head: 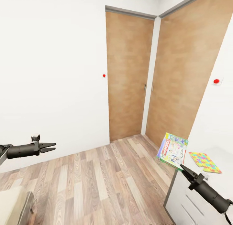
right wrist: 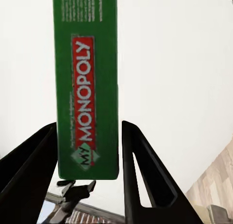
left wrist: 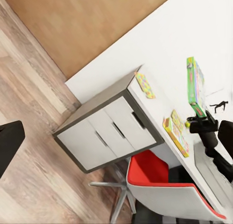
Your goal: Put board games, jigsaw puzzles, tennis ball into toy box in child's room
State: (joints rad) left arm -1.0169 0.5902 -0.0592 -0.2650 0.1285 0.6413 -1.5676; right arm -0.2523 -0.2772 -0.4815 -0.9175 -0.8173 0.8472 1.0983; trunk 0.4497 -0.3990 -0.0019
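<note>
My right gripper (head: 182, 167) is shut on the lower edge of a green Monopoly board game (head: 172, 150) and holds it upright beside the white table (head: 223, 153). In the right wrist view the box's green spine (right wrist: 87, 88) stands between the two fingers (right wrist: 145, 175). A colourful jigsaw puzzle (head: 204, 162) lies flat on the table's corner. The left wrist view looks at the table from afar, with the held game (left wrist: 195, 83), that puzzle (left wrist: 144, 85) and another flat colourful box (left wrist: 176, 133) on it. My left gripper (head: 50, 148) hangs open and empty over the floor at the left.
Two wooden doors (head: 129, 76) meet in the room's corner ahead, with white wall at the left. The table has grey-framed white drawers (left wrist: 104, 134) and a red chair (left wrist: 167, 185) pushed against it. A pale furniture edge (head: 14, 205) sits at the lower left.
</note>
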